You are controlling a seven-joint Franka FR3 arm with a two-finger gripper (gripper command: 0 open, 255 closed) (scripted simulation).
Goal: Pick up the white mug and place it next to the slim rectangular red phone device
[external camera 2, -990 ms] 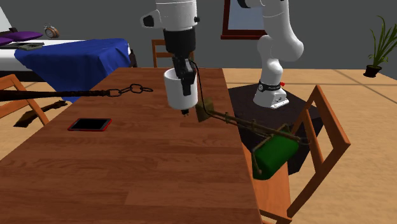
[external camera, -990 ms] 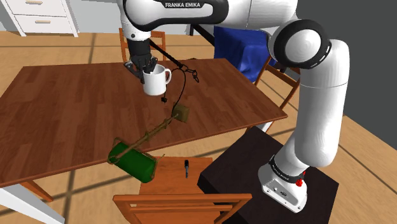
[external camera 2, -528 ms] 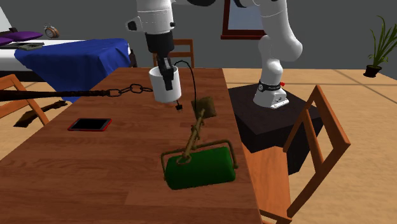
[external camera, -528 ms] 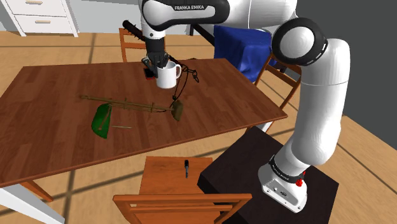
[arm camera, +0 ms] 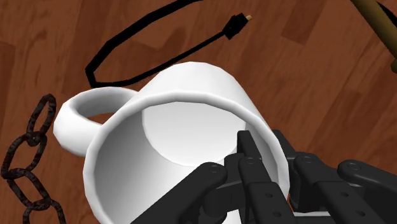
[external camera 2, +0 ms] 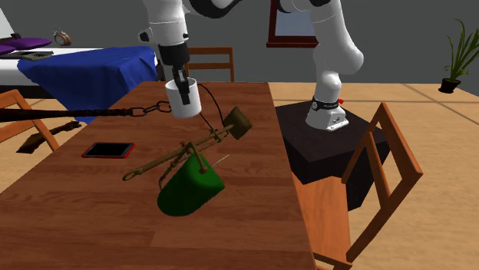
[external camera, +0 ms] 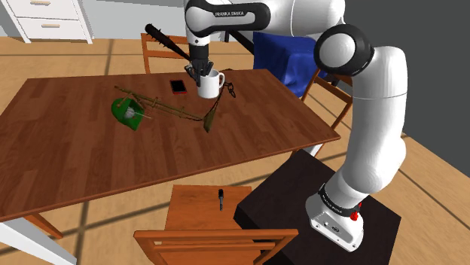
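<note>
Pick-up done, placing not yet.

- White mug (external camera: 210, 84) was off the bench (external camera: 68, 150), hanging upright under the arm (external camera: 376, 113) over the far side. The jaws were clenched on its wall near the rim, one inside the cup and one outside, as the wrist view showed on the mug (arm camera: 172, 127).
- Red phone (external camera: 178, 87) lay flat on the bench. In the shoulder view the mug hung just beside it, toward that view's right. In the second exterior view the phone (external camera 2: 108, 149) sat lower and to the left of the mug (external camera 2: 183, 101).
- Left to do, by my reading: lower the mug onto bare wood next to the phone, let go, draw clear.
- Clutter nearby: a green-shaded lamp (external camera 2: 188, 192) tipped over on the bench, its black cord (arm camera: 146, 38) looped under the mug, and a dark chain (external camera 2: 153, 110).
- Writing: "FRANKA EMIKA" (external camera: 228, 13) in white on the arm's dark band. Nothing legible on mug or phone.
</note>
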